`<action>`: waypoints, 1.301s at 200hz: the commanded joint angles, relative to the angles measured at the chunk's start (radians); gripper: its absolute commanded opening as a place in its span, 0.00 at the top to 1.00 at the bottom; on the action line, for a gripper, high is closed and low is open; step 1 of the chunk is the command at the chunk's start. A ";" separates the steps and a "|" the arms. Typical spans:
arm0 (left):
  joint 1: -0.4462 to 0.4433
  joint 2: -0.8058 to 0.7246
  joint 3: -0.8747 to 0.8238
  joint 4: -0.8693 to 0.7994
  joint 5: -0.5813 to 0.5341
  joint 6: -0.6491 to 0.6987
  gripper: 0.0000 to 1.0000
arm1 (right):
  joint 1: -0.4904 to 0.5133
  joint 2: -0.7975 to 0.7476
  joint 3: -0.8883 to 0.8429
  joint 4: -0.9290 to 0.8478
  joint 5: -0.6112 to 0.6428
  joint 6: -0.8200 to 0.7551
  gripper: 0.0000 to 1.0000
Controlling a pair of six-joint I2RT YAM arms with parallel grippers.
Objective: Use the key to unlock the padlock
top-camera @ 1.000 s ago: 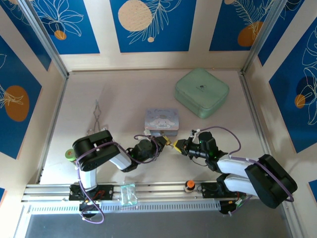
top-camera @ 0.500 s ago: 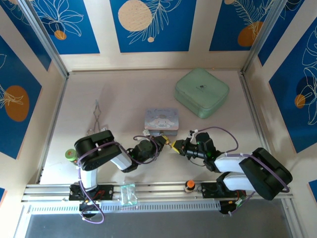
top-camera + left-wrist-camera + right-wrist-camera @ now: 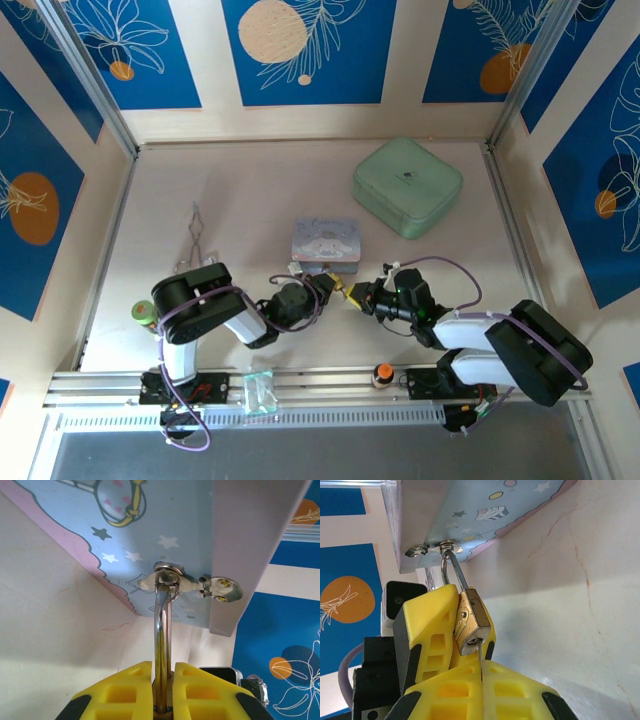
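Note:
The brass padlock (image 3: 472, 622) hangs by its silver shackle (image 3: 162, 610) from the hasp loop (image 3: 166, 575) on the blue tin (image 3: 325, 240). My left gripper (image 3: 162, 690) is shut on the padlock body, one yellow finger (image 3: 432, 625) against each side. My right gripper (image 3: 481, 680) is shut on the thin key (image 3: 480, 661). The key's tip sits at the keyhole in the padlock's underside; how deep it goes I cannot tell. In the top view both grippers meet just in front of the tin, left gripper (image 3: 330, 287) and right gripper (image 3: 356, 297).
A pale green square box (image 3: 407, 186) lies at the back right. Silver forceps (image 3: 195, 235) lie at the left. A small green roll (image 3: 143, 313) sits by the left arm. On the near rail stand an orange-capped item (image 3: 381, 374) and a clear plastic piece (image 3: 258, 388).
The right arm has shifted slightly left, bringing its gripper and key closer against the padlock. The left arm and tin have not moved.

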 commanded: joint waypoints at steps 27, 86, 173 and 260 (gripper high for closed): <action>-0.043 0.023 0.001 0.174 0.052 -0.024 1.00 | -0.056 0.031 -0.008 0.013 -0.010 -0.019 1.00; -0.043 0.040 -0.003 0.187 0.049 -0.022 1.00 | -0.063 0.111 0.011 0.090 -0.085 -0.027 1.00; -0.048 -0.072 -0.035 -0.048 0.006 0.043 0.31 | -0.062 -0.201 -0.036 -0.253 -0.022 -0.105 1.00; -0.158 -0.423 0.022 -0.464 -0.143 0.203 0.18 | -0.018 -0.554 -0.016 -0.413 0.001 -0.207 1.00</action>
